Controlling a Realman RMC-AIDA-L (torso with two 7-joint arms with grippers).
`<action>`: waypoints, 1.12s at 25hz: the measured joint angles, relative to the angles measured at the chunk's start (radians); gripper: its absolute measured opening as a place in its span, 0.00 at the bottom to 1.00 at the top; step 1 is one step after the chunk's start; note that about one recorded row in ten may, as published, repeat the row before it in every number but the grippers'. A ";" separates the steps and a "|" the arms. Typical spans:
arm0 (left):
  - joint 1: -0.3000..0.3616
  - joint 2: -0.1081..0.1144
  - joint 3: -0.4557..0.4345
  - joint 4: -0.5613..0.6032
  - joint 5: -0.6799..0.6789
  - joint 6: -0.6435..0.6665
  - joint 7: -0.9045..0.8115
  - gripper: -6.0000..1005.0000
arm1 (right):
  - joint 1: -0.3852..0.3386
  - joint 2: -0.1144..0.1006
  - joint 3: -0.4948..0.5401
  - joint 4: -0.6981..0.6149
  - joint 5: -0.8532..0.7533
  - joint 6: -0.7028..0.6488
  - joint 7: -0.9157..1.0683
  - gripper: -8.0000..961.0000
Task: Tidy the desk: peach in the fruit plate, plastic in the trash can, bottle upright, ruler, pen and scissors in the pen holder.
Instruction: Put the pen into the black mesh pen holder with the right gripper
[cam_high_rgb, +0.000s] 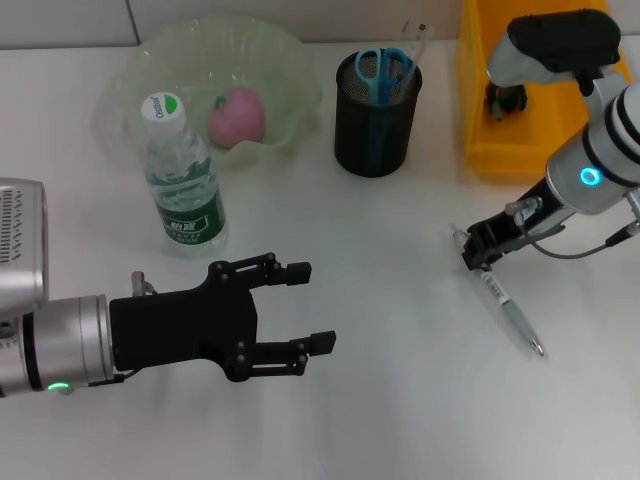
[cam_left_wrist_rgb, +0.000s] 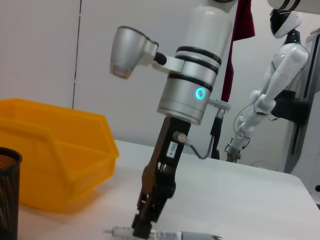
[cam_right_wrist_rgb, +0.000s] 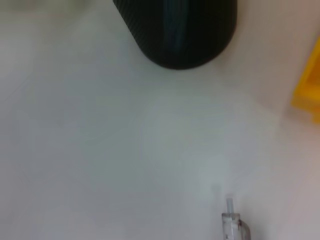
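My right gripper (cam_high_rgb: 478, 252) reaches down to the desk (cam_high_rgb: 400, 400) and is shut on the upper end of the silver pen (cam_high_rgb: 512, 312), which lies flat. From the left wrist view, the pen (cam_left_wrist_rgb: 167, 234) sits under its fingertips (cam_left_wrist_rgb: 141, 226). The left gripper (cam_high_rgb: 305, 308) hovers open and holds nothing, in front of the upright bottle (cam_high_rgb: 185, 175). The peach (cam_high_rgb: 237, 117) rests in the fruit plate (cam_high_rgb: 290, 60). Scissors (cam_high_rgb: 384, 68) and the clear ruler (cam_high_rgb: 416, 40) stand in the pen holder (cam_high_rgb: 375, 125). The plastic is not identifiable.
The yellow trash can (cam_high_rgb: 480, 100) stands at the back right, partly behind my right arm, with a small dark object (cam_high_rgb: 505, 98) inside. Another robot stands beyond the desk's far edge in the left wrist view.
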 joint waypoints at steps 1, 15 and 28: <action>0.001 0.000 0.000 0.000 0.000 0.000 0.000 0.81 | -0.007 0.000 0.000 -0.019 0.002 -0.001 -0.001 0.19; 0.009 -0.001 -0.002 0.000 0.000 0.000 0.008 0.81 | -0.366 0.000 0.079 -0.469 0.778 0.374 -0.670 0.19; 0.011 -0.003 -0.007 -0.007 -0.008 -0.003 0.009 0.81 | -0.226 0.003 0.078 0.274 1.768 0.329 -1.972 0.19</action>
